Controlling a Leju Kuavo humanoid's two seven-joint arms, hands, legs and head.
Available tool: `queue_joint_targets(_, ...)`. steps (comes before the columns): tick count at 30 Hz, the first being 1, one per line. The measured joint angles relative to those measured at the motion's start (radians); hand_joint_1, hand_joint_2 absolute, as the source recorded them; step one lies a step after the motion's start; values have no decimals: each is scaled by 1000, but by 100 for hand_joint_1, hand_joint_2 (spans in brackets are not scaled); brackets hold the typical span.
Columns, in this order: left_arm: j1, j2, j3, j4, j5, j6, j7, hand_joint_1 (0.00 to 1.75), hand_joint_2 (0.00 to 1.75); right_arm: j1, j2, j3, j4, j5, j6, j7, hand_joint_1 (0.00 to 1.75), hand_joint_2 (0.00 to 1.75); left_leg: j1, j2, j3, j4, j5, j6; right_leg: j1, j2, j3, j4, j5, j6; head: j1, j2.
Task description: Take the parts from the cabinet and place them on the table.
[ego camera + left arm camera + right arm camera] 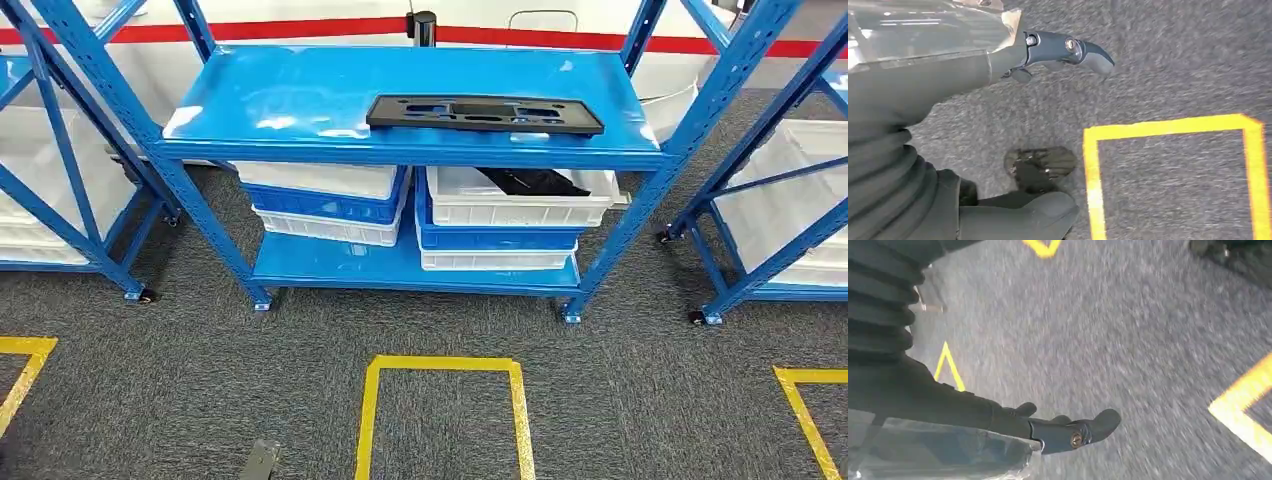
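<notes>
A flat black part (485,113) lay on the blue cabinet (300,100) top shelf; another, half hidden, sat in a white bin (520,200) below. Left hand (1058,52) and right hand (1068,432) hung over carpet, fingers apart, holding nothing.

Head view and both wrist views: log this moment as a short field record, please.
setting: blue metal shelf rack on grey carpet
top shelf: flat black plastic part with cutouts
lower shelf: two stacks of white and blue plastic bins; right top bin holds a dark part
left hand: holds nothing, above the carpet
right hand: holds nothing, above the carpet
floor marks: yellow tape rectangle
</notes>
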Motion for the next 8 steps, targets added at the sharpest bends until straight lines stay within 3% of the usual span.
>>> queue_joint_targets(6, 40, 13, 21, -30, -12, -45, 49, 0, 175, 64, 1, 4, -29, -194, 19, -31, 0, 175, 1, 0, 0, 0, 0, 0, 0, 0, 0, 0, 0, 0, 0, 0)
queue_joint_targets(7, 47, 16, 26, -37, -13, -52, 57, 0, 175, 73, 1, 5, -33, -221, 23, -35, 0, 0, 1, 0, 0, 0, 0, 0, 0, 0, 0, 0, 0, 0, 0, 0)
queue_joint_targets(8, 55, 18, 29, -44, -15, -58, 66, 0, 175, 84, 1, 6, -39, -259, 27, -41, 0, 0, 1, 0, 0, 0, 0, 0, 0, 0, 0, 0, 0, 0, 0, 0)
